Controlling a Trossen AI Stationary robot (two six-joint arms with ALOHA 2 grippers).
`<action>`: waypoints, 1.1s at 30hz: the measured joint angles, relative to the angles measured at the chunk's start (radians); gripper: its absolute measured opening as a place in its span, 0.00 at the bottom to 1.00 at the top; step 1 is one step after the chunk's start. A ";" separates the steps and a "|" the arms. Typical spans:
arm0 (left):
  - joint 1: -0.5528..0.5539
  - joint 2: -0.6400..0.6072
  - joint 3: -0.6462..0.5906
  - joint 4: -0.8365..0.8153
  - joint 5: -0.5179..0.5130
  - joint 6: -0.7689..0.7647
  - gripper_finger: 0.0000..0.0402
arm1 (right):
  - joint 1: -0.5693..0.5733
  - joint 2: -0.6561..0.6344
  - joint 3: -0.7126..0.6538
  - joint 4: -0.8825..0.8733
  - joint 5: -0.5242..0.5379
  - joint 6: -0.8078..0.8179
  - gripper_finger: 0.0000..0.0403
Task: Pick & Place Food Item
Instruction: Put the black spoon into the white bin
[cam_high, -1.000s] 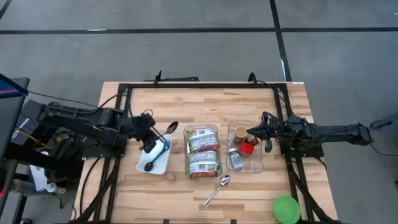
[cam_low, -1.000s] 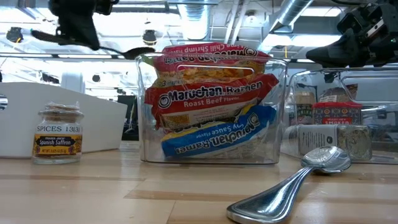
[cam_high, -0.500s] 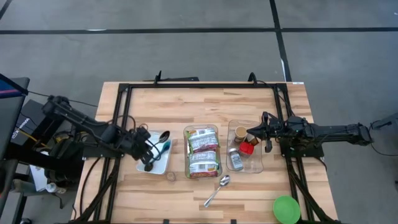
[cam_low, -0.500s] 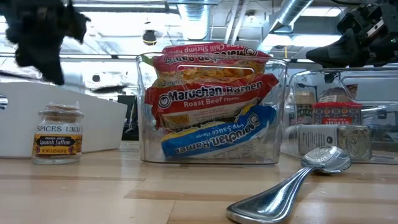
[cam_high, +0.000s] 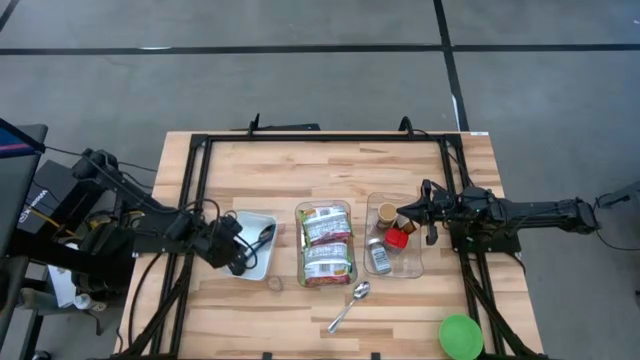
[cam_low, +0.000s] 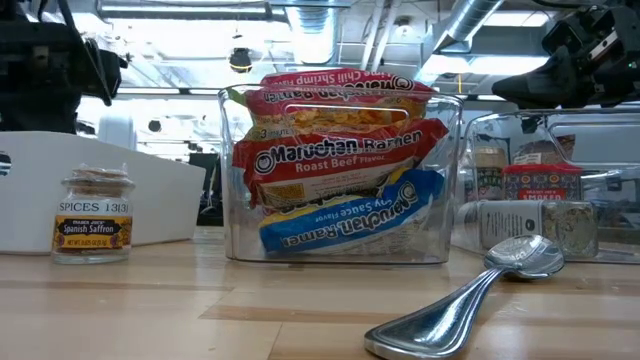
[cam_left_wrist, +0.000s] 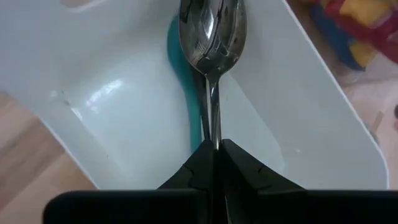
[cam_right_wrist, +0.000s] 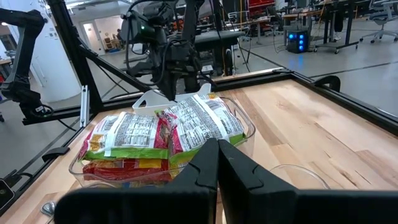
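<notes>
My left gripper (cam_left_wrist: 216, 149) is shut on a metal spoon (cam_left_wrist: 212, 34) low over the white tray (cam_high: 232, 222) at the table's left. Below the spoon, a teal utensil (cam_left_wrist: 180, 106) lies in the tray. Ramen packets (cam_high: 326, 243) stand packed in a clear bin at the table's middle. My right gripper (cam_high: 400, 214) is shut and holds nothing. It hovers level above a second clear bin (cam_high: 410, 262) of spice jars on the right. My left gripper pinches the spoon's handle (cam_left_wrist: 213, 127) between its two fingertips. The fingers slant down from the table's left and lie along the handle. The spoon's bowl points away from the fingers, over the tray's inside. Whether it rests on the tray, I cannot tell.
A small saffron jar (cam_low: 93, 215) stands on the table just near of the tray. A second metal spoon (cam_high: 350, 305) lies near the front edge, and a green lid (cam_high: 460, 336) sits at the front right corner. A black frame (cam_high: 320, 138) borders the table.
My left gripper has gone down and toward the table's near left with the spoon, rolling a little. The spoon, earlier held high beyond the tray's far end, now sits low inside the tray. My right gripper has kept still.
</notes>
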 joint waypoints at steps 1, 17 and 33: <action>0.004 0.000 -0.003 0.008 -0.010 0.000 0.04 | 0.000 0.000 0.000 0.000 0.000 0.000 0.00; 0.045 0.000 -0.003 0.036 -0.027 0.003 0.05 | 0.000 0.000 0.000 0.000 0.000 0.000 0.00; 0.045 0.000 -0.003 0.033 0.027 0.004 0.11 | 0.000 0.000 0.000 0.000 0.000 0.000 0.00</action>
